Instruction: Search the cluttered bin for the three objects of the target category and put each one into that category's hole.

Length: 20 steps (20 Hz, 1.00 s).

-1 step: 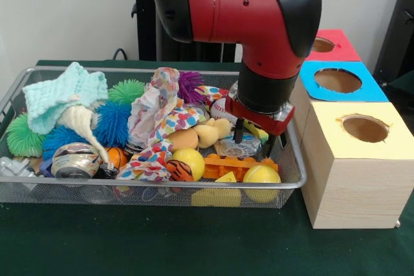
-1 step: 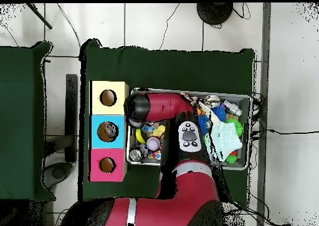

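A wire bin (image 1: 149, 187) holds a heap of toys. My gripper (image 1: 255, 138) hangs open over the bin's right end, with its black fingertips (image 1: 238, 131) just above a clear plastic piece (image 1: 234, 147) and an orange toy (image 1: 228, 165). Nothing is held between them. Two yellow balls (image 1: 187, 160) (image 1: 262, 176) lie at the front, with a tiger-striped ball (image 1: 180, 170) beside them. Right of the bin stand three boxes with holes, topped yellow (image 1: 381, 143), blue (image 1: 309, 81) and red (image 1: 343, 48). In the overhead view the arm (image 2: 159, 106) hides the gripper.
A dotted cloth (image 1: 158, 117), a pale blue cloth (image 1: 61, 95), blue (image 1: 113, 122), green (image 1: 127, 90) and purple (image 1: 191, 84) spiky balls and a can (image 1: 74, 160) fill the bin's left and middle. Overhead, something dark sits in the blue box's hole (image 2: 109, 132).
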Motion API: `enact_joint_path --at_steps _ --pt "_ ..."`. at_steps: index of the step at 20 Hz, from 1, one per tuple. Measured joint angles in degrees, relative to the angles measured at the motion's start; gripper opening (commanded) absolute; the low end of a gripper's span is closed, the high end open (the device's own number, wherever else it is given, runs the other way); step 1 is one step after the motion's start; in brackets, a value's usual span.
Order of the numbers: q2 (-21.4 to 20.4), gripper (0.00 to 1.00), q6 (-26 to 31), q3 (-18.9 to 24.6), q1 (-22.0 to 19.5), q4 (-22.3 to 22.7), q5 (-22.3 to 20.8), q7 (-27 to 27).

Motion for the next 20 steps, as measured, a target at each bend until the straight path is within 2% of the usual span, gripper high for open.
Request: enact_joint_path --at_steps 16,20 --pt "3.01 1.0 -0.01 -6.61 7.05 -0.51 -0.34 0.0" --pt "3.45 1.0 -0.02 -7.55 7.66 -0.65 -0.33 0.0"
